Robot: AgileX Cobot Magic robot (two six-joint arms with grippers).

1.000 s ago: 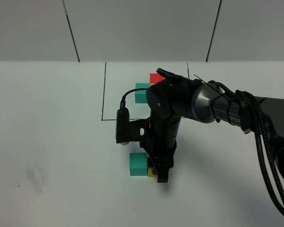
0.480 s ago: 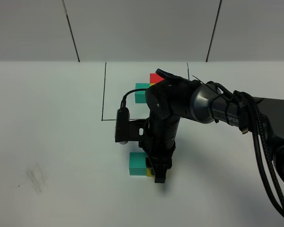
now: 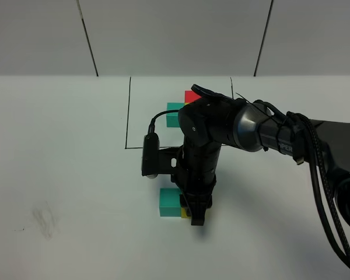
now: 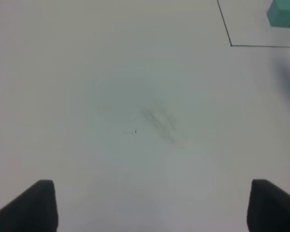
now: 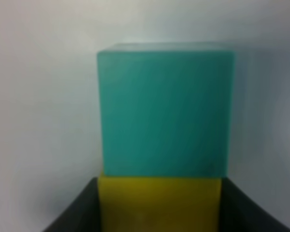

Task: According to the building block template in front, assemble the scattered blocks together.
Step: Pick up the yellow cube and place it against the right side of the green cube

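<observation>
The building block template (image 3: 174, 115) sits at the back inside a thin black outline (image 3: 128, 116), with its teal cube in front and its red cube (image 3: 192, 95) behind; my right arm hides part of it. Nearer the front, a loose teal block (image 3: 170, 203) rests on the table. A loose yellow block (image 3: 185, 213) touches its right side. My right gripper (image 3: 196, 217) points down and is shut on the yellow block (image 5: 158, 203), whose face meets the teal block (image 5: 165, 108). My left gripper (image 4: 147, 203) hangs open over bare table.
A grey smudge (image 3: 44, 219) marks the white table at the front left, under my left gripper. The outline's corner (image 4: 230, 45) and the template's teal cube (image 4: 282, 12) show in the left wrist view. A grey wall stands behind the table.
The right gripper with the yellow block has edged slightly left, towards the teal block. Nothing else has moved.
</observation>
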